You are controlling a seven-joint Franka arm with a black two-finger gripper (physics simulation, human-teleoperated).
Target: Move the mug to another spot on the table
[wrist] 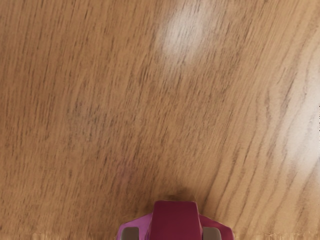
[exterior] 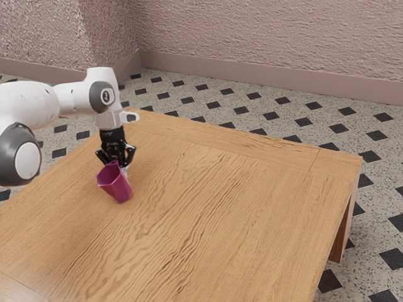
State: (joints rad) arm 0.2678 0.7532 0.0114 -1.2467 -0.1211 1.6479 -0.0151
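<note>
The magenta mug [exterior: 115, 182] sat in the left part of the exterior frame, a little below mid-height, over the left portion of the wooden table [exterior: 239, 207]. It was tilted, with its open mouth turned up toward the upper left and its base toward the lower right. Whether the base touched the wood could not be told. The black gripper [exterior: 114, 161] came down onto the mug's upper rim from directly above, its two fingers set narrowly and clamped on the rim from both sides. The white arm [exterior: 56, 104] reached in from the frame's left edge and bent down at the wrist over the mug. In the wrist view the mug [wrist: 175, 220] appeared at the lower centre of the frame as a dark magenta block with lighter pink edges, just under the hand, and beyond it ran the table's [wrist: 150, 100] grain with pale glare patches. Around the table in the exterior view lay a speckled floor [exterior: 283, 107] with black diamonds, and a rough pinkish wall [exterior: 264, 31] crossed the top of the frame.
</note>
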